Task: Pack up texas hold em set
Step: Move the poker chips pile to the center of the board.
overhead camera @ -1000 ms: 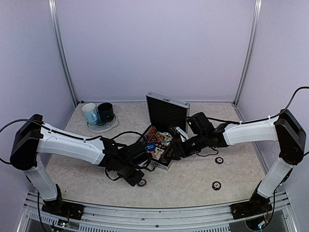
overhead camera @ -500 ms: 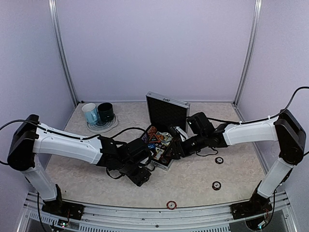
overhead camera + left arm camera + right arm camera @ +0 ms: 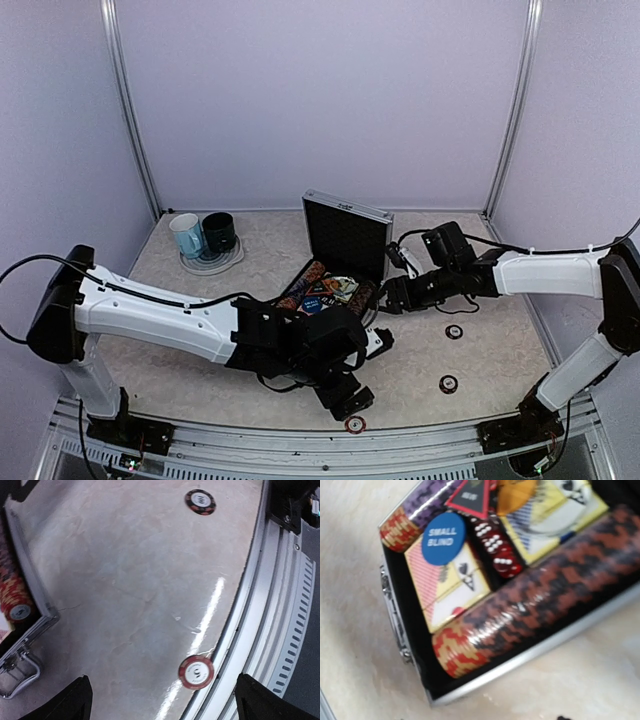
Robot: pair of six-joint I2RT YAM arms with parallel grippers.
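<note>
Top view: the open case (image 3: 345, 235) stands mid-table, with the left gripper (image 3: 345, 398) near of it and the right gripper (image 3: 392, 296) just right of it, its jaw state indiscernible. Left wrist view: jaws spread wide and empty above a red chip (image 3: 196, 672). Right wrist view: chip row (image 3: 530, 605), card deck (image 3: 450, 585), blue button (image 3: 443, 538) and red dice (image 3: 496, 550) lie inside the case.

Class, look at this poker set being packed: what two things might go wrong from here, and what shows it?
1. The red chip lies at the very edge of the table, beside the metal rail; the open left gripper over it may push it off instead of grasping it.
2. Two dark chips lie loose on the table; shutting the lid now would leave them out.
</note>
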